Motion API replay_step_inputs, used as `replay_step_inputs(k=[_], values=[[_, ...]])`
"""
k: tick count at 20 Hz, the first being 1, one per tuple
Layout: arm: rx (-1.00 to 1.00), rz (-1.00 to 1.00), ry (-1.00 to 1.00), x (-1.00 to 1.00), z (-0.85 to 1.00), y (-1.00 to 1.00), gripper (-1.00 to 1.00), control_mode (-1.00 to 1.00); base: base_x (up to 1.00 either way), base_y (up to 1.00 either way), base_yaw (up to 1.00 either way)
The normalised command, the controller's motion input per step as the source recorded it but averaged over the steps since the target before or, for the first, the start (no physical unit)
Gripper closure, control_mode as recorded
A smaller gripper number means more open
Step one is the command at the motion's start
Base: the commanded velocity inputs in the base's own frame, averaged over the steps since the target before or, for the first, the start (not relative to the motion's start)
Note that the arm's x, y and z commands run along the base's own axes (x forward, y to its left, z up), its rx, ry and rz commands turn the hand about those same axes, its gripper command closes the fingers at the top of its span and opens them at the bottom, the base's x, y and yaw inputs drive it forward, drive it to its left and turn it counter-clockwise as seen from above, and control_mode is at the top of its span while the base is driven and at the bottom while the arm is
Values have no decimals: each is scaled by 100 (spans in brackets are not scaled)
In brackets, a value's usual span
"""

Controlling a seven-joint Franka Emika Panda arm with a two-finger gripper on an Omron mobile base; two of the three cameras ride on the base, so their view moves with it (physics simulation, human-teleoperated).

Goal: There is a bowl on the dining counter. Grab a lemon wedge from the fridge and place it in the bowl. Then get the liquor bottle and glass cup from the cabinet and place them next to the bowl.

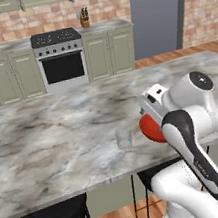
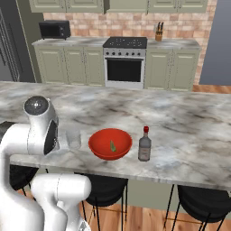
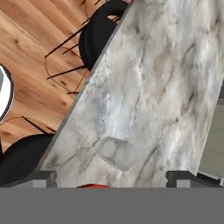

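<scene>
The dining counter [image 2: 180, 122] has a glossy grey-white marble top with dark smoky veins, and it runs as a long slab with black round-seated stools [image 2: 205, 203] tucked under its near edge. Close to that near edge stand three things in a row. The glass cup [image 2: 73, 138] is a short, straight-sided, clear tumbler, upright, just beside the bowl [image 2: 110, 143] on its left in the right base view. The bowl is round, smooth and bright red, with a tiny pointed yellowish-green lemon wedge [image 2: 112, 145] lying inside it. Just beside the bowl on the other side stands the liquor bottle [image 2: 144, 144], upright, greyish glass with rounded shoulders, a narrow neck, a red cap and a pale label; no writing on it can be read.

In the hand view the gripper [image 3: 111, 177] hangs above the cup, its two dark fingers spread wide with nothing between them.

Behind the counter are a steel stove [image 2: 125, 61], sage-green panelled cabinets and a brick wall.
</scene>
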Motion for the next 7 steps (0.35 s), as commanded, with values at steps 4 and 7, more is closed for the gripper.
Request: replay_step_inputs(k=[4,7], values=[[0,0,-28,-75,8,-6,-100,-100,0,0,0],[0,0,-12,-60,0,-8,-100,-100,0,0,0]])
